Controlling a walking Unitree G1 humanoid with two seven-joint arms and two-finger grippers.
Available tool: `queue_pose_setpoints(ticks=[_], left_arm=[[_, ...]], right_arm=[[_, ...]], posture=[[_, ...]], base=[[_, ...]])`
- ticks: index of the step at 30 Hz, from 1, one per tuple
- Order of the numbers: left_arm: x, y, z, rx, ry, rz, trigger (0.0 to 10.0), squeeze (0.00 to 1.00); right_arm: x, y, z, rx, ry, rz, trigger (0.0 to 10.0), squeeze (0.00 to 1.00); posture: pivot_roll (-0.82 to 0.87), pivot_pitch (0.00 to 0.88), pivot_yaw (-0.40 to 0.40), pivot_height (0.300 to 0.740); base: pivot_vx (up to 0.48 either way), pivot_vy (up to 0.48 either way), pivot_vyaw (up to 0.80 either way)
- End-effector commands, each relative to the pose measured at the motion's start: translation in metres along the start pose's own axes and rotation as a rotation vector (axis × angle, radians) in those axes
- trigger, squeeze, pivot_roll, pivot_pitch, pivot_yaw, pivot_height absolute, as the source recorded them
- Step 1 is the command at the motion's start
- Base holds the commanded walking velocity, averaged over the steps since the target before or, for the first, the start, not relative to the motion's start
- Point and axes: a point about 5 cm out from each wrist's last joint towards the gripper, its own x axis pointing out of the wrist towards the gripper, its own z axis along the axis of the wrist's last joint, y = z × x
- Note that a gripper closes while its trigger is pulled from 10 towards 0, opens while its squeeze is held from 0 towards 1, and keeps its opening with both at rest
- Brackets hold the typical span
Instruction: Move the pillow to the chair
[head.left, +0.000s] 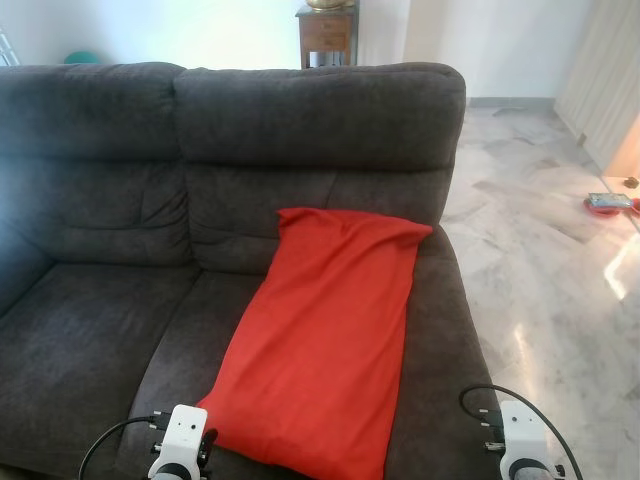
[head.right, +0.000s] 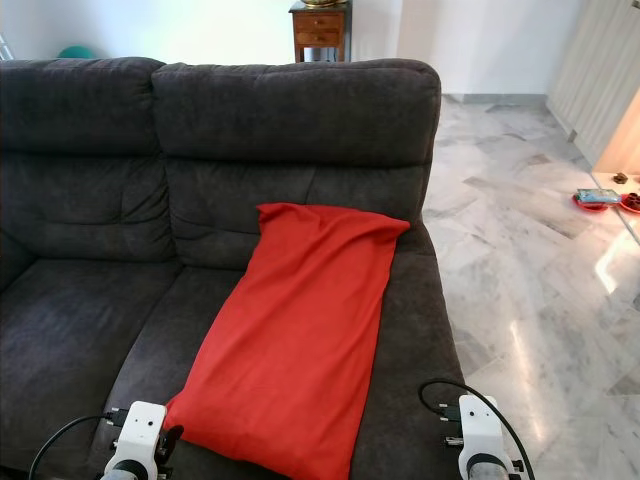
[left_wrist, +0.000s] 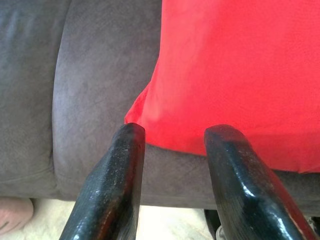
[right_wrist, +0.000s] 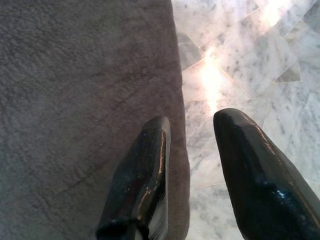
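A long red pillow (head.left: 325, 330) lies slanted on the right seat of a dark grey sofa (head.left: 300, 140), its top end leaning on the backrest. My left gripper (left_wrist: 172, 137) is open, hovering just off the pillow's (left_wrist: 240, 75) near left corner above the seat's front edge, with nothing between the fingers. My right gripper (right_wrist: 192, 130) is open over the sofa's right armrest (right_wrist: 85, 100), at its outer edge above the marble floor (right_wrist: 240, 60). Both wrists (head.left: 178, 440) (head.left: 522, 440) show at the bottom of the head views.
Marble floor (head.left: 540, 260) stretches to the right of the sofa. A wooden cabinet (head.left: 326, 35) stands behind the backrest. A small red dish (head.left: 610, 204) lies on the floor at the far right. The sofa's left seat (head.left: 80, 340) is bare.
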Motion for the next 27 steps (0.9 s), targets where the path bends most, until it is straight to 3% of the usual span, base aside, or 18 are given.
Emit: queue_pose_setpoints(ticks=[1,13,18,27], left_arm=[[-0.001,0.002,-0.003,0.003,0.015,0.005,10.0,0.0],[-0.002,0.001,-0.011,0.0,0.054,-0.001,10.0,0.0],[-0.004,0.003,-0.016,-0.002,0.083,0.001,10.0,0.0],[-0.005,0.004,-0.022,-0.005,0.118,-0.002,10.0,0.0]], right_arm=[[0.002,0.003,0.005,0.024,-0.015,0.009,10.0,0.0],[0.003,0.011,0.018,0.012,-0.086,0.059,10.0,0.0],[0.003,0.014,0.019,0.016,-0.095,0.076,10.0,0.0],[0.002,0.015,0.018,0.031,-0.092,0.079,10.0,0.0]], posture=[[0.0,0.05,0.03,0.74],[0.0,0.054,0.03,0.74],[0.0,0.051,0.03,0.74],[0.0,0.046,0.031,0.74]], base=[[0.0,0.0,0.0],[0.0,0.0,0.0],[0.0,0.0,0.77],[0.0,0.0,0.0]])
